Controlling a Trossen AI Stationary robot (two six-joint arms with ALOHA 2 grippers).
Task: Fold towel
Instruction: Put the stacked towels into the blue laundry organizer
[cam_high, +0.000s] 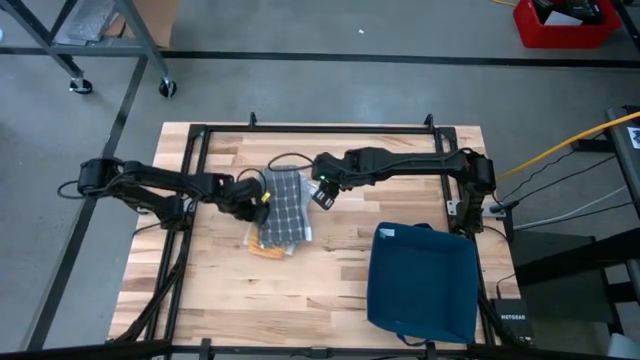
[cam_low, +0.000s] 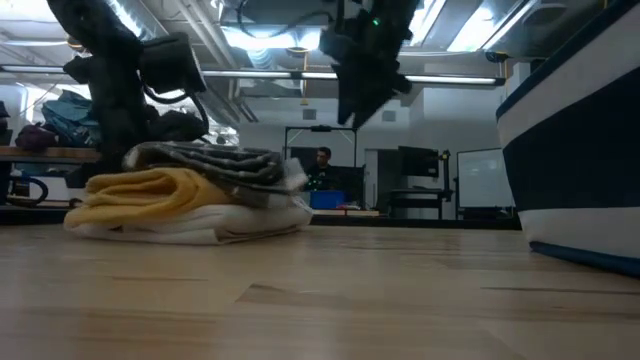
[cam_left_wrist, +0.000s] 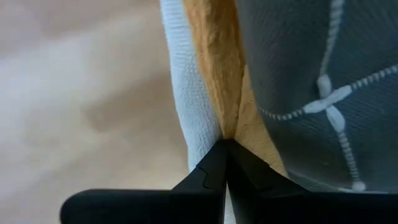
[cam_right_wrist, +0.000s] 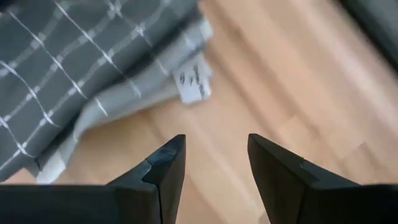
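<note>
Nearest the low camera: bare wooden desk (cam_low: 330, 300), then a folded stack of towels (cam_low: 190, 195) — white at the bottom, yellow in the middle, grey checked towel (cam_high: 284, 203) on top.

Left to right from above: left gripper (cam_high: 250, 200) at the stack's left edge, jaws closed, pinching the yellow towel (cam_left_wrist: 217, 68) at its fold. Stack near the desk's middle. Right gripper (cam_high: 325, 195) just beside the stack's right edge, raised, jaws open and empty. Dark blue bin (cam_high: 425, 280) well apart at the right.

Judged nearly done: grey towel already folded narrow, perhaps only tidying or release left.

Left wrist view alone: the layered edges up close. Right wrist view alone: a white label (cam_right_wrist: 193, 81) on the grey towel's corner. Low view alone: a person (cam_low: 322, 165) far behind.
</note>
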